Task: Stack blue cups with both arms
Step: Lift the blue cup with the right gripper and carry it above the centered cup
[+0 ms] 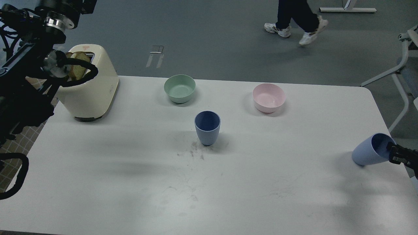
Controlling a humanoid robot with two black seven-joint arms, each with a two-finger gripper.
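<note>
One blue cup (207, 129) stands upright near the middle of the white table (130, 182). The second blue cup (369, 151) is at the table's right edge, tipped steeply with its mouth to the right and its base low by the tabletop. My right gripper (393, 152) comes in from the right edge and is shut on that cup's rim. My left arm (29, 75) is raised at the far left beside the toaster. It comes down from the top edge, and the left gripper is in view by the toaster.
A cream toaster (91, 88) with bread in its slot stands at the back left. A mint-green bowl (179, 88) and a pink bowl (268, 97) sit behind the upright cup. A person's legs (294, 16) cross the floor beyond. A white frame (400, 71) stands at the right.
</note>
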